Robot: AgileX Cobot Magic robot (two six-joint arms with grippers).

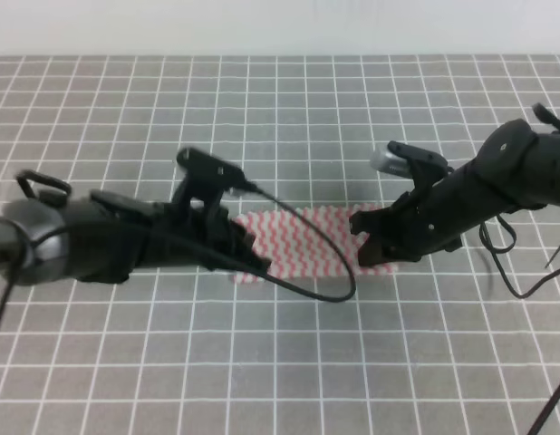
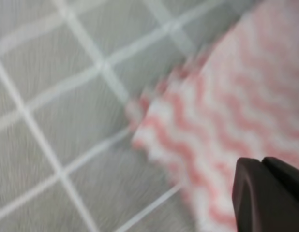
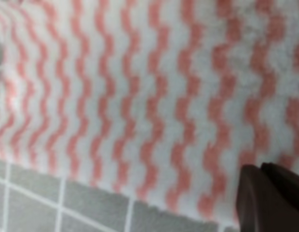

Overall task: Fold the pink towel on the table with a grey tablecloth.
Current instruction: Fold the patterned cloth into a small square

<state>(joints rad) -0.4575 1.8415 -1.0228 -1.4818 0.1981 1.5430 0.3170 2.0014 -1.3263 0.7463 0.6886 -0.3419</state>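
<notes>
Grey gridded tabletop (image 1: 289, 109) is carrying the pink towel (image 1: 307, 237), limp and light; both end effectors, left (image 1: 253, 258) and right (image 1: 371, 245), are crowding its side edges, jaw state unclear.

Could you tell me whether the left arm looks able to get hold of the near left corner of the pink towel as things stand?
Probably yes. The left pincer sits right at the pink towel and its left edge, with only bare tablecloth around the corner. Whether the jaws are open cannot be told.
</notes>
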